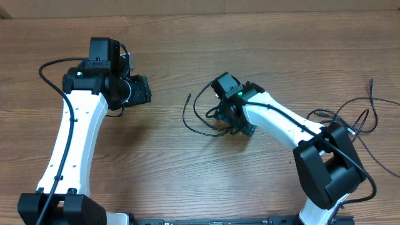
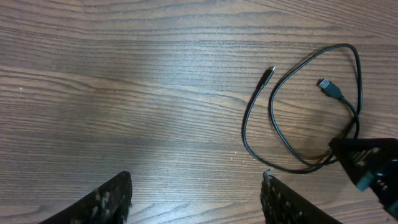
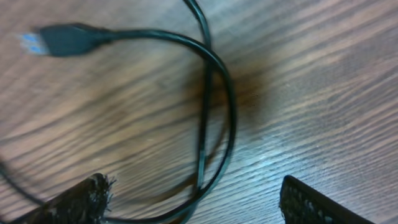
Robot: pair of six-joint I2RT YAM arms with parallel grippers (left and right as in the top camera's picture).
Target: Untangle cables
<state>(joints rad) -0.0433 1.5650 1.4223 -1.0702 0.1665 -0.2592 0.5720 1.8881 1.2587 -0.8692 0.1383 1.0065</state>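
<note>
While the right arm [image 1: 275, 119] leans over the middle of the worktop [image 1: 187, 37], its jaws stand wide apart, astride two strands of a thin black cable [image 3: 203, 118] without gripping them. That cable lies in a loose loop. Its free strand runs from the near edge toward the far edge and ends in a small plug tip [image 1: 189, 95] pointing at the far edge. Its USB plug [image 3: 62, 38] lies inside the loop. The left arm [image 1: 81, 125] holds its jaws spread and empty over bare wood nearer the left edge. A second cable [image 1: 374, 100] sprawls by the right edge.
</note>
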